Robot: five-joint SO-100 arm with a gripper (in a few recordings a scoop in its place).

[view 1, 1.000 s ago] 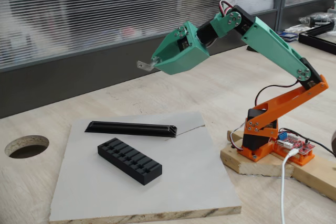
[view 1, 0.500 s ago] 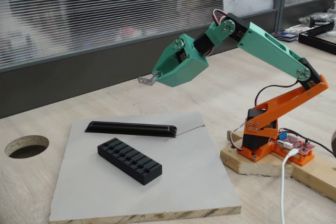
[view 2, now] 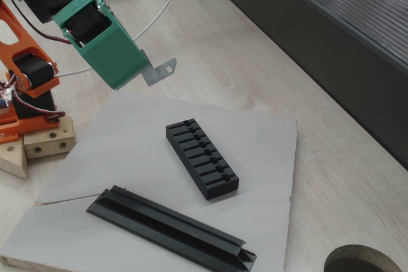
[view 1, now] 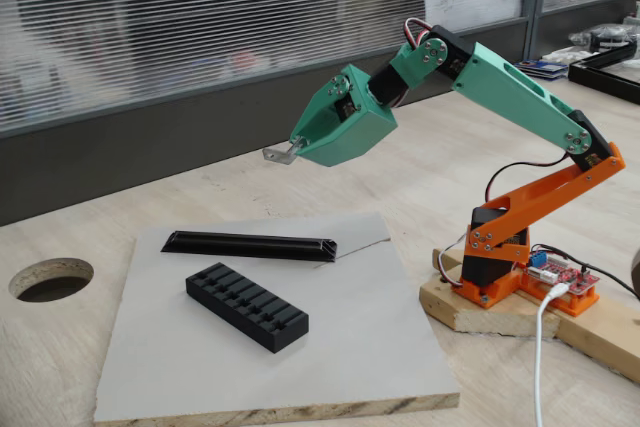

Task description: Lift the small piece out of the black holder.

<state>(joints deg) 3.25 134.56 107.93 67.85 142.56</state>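
You have the small piece [view 1: 279,153] out already — the fingers [view 2: 150,74] are closed on this little bent metal strip, high in the middle of the frame, well above the black holder [view 1: 247,306]. The slotted holder lies on the grey board [view 1: 360,347] on the worktop, just beside the long black V-profile bar [view 1: 250,245]. Only the strip's end is pinched, so I'd keep the grip firm and move slowly — no wrist twists.

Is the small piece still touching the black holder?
Apart. In both fixed views the small piece sits in the end effector, in the air clear above the black holder.
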